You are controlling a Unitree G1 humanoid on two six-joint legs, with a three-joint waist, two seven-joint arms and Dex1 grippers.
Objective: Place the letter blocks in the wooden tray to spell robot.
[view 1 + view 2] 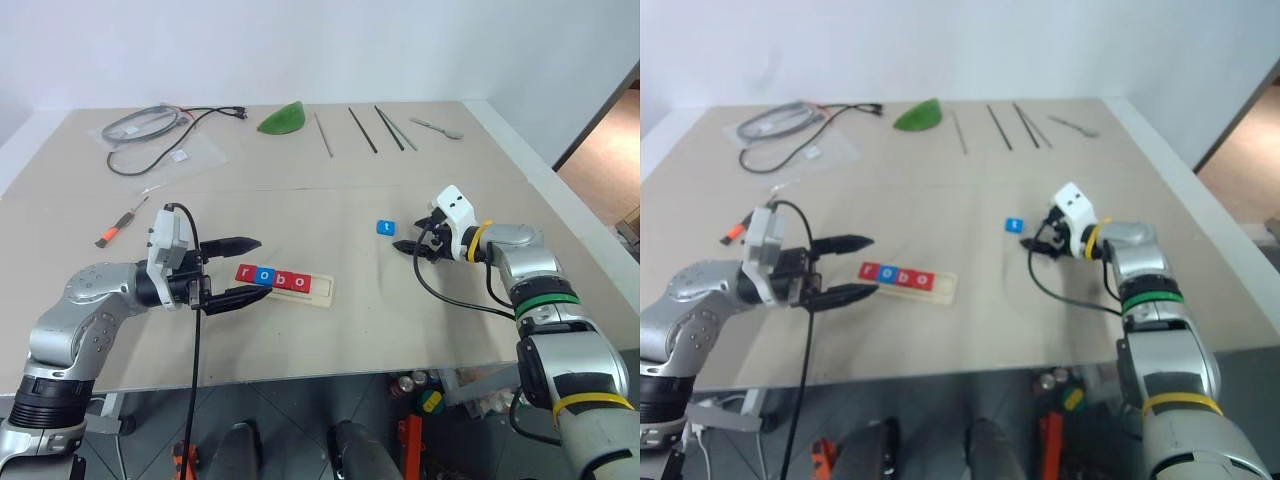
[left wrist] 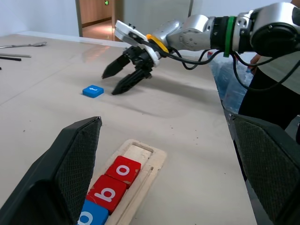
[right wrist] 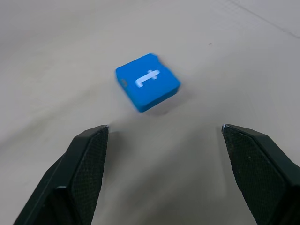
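The wooden tray (image 1: 322, 291) lies near the table's front, holding several letter blocks in a row: red r (image 1: 246, 272), blue o (image 1: 264, 276), red b (image 1: 282, 280) and red o (image 1: 299, 283). Its right end slot (image 2: 140, 152) is bare. A blue t block (image 1: 386, 228) lies flat on the table to the tray's right and farther back. My right gripper (image 1: 409, 240) is open just right of the t block (image 3: 147, 82), pointing at it without touching. My left gripper (image 1: 264, 267) is open at the tray's left end, one finger on each side, holding nothing.
Along the back of the table are coiled cables (image 1: 150, 130), a green leaf-shaped piece (image 1: 283, 119), thin rods (image 1: 360, 128) and a spoon (image 1: 437, 127). A red-handled screwdriver (image 1: 118, 228) lies at the left. The table's front edge runs just below the tray.
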